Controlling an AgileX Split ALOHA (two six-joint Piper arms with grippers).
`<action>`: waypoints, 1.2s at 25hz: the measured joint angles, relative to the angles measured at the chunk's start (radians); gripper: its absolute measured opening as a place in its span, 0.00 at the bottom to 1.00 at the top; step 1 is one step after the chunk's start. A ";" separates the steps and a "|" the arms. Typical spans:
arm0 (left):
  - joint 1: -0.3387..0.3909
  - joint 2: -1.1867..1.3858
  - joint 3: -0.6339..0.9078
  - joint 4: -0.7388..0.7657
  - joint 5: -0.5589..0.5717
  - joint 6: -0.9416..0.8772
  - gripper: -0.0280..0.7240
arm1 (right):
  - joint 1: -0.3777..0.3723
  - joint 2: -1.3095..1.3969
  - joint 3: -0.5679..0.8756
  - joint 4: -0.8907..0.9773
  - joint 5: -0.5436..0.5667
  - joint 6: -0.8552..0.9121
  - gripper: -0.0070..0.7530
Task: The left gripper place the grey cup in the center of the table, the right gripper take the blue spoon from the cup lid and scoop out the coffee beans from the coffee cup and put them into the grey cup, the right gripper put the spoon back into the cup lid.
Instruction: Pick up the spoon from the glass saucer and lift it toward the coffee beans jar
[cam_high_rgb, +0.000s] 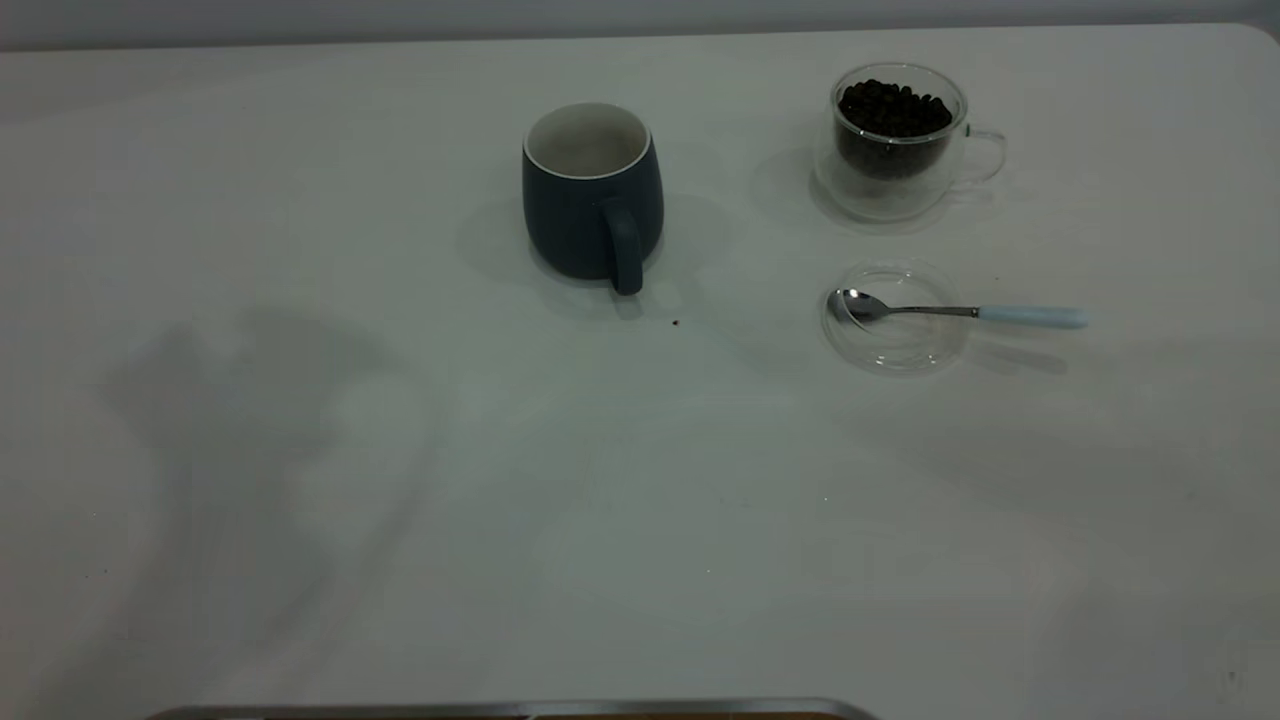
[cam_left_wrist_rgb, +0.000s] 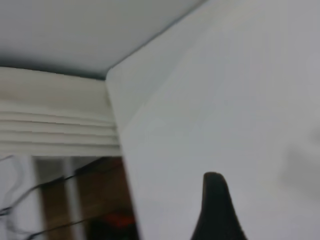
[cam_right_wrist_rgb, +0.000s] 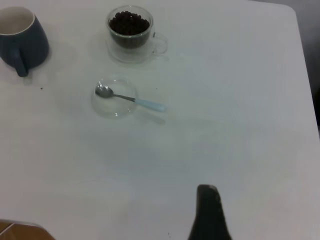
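The grey cup (cam_high_rgb: 590, 190) stands upright near the middle of the table (cam_high_rgb: 400, 500), its handle toward the front; from here its white inside looks bare. It also shows in the right wrist view as the grey cup (cam_right_wrist_rgb: 21, 40). To its right the coffee cup (cam_high_rgb: 895, 140) holds a heap of coffee beans (cam_high_rgb: 892, 108). In front of that, the blue spoon (cam_high_rgb: 960, 313) lies with its bowl in the cup lid (cam_high_rgb: 893, 318) and its handle sticking out to the right. Neither arm appears in the exterior view. My right gripper (cam_right_wrist_rgb: 209, 210) hangs well back from the lid. My left gripper (cam_left_wrist_rgb: 216, 205) is over a table corner.
A tiny dark speck (cam_high_rgb: 675, 323) lies on the table just in front of the grey cup. A metal-edged object (cam_high_rgb: 500, 710) runs along the front edge. An arm's shadow falls on the left part of the tabletop. Beyond the table's edge (cam_left_wrist_rgb: 117, 120) in the left wrist view are cables and floor.
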 joint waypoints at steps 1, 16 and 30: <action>0.000 -0.043 0.000 -0.032 0.000 -0.006 0.82 | 0.000 0.000 0.000 0.000 0.000 0.000 0.78; -0.001 -0.704 0.446 -0.477 0.001 0.103 0.82 | 0.000 0.000 0.000 0.000 0.000 0.000 0.78; -0.001 -1.055 0.986 -0.674 -0.082 0.252 0.82 | 0.000 0.000 0.000 0.000 0.000 0.000 0.78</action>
